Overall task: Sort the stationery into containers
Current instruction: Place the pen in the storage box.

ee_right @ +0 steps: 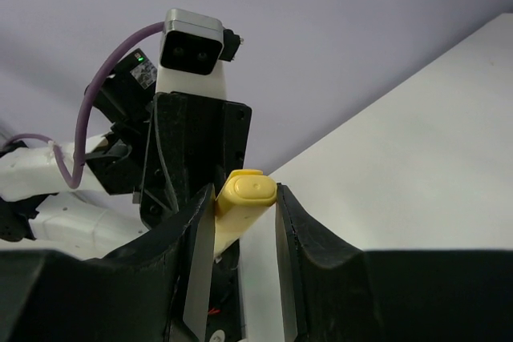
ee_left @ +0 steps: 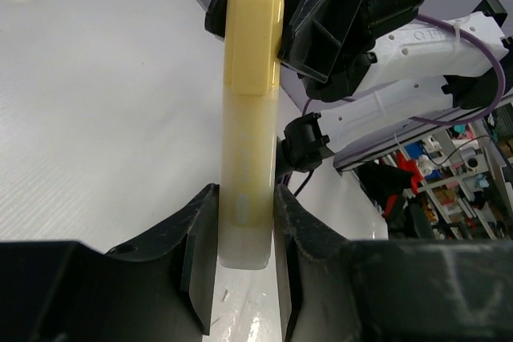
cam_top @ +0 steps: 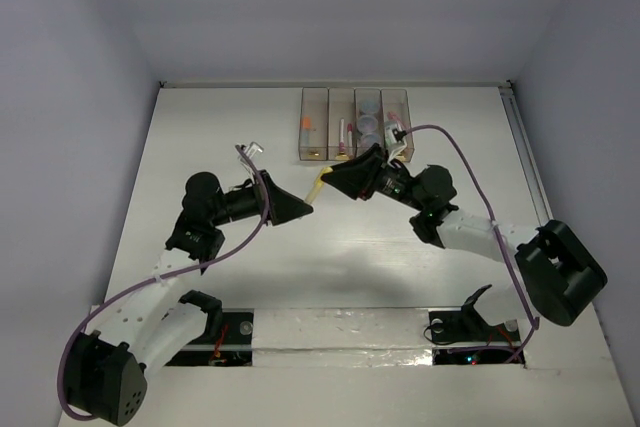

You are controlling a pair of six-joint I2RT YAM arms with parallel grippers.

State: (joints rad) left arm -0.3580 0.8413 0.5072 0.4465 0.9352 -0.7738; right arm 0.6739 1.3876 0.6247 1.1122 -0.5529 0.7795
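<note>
left end effector (ee_left: 245, 214) grips the yellow plastic marker (ee_left: 251, 118) low. right end effector (ee_right: 242, 207) straddles its cap (ee_right: 250, 190), closure unclear. likely light, rigid, slick: hold the barrel.

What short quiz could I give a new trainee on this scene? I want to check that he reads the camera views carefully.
1. True or false: the left gripper is empty.
2. The marker between its fingers is: A pink, B yellow, C green.
3. Fill in: the row of bins has ___ compartments.

Key: 1 false; 2 B; 3 four.
</note>
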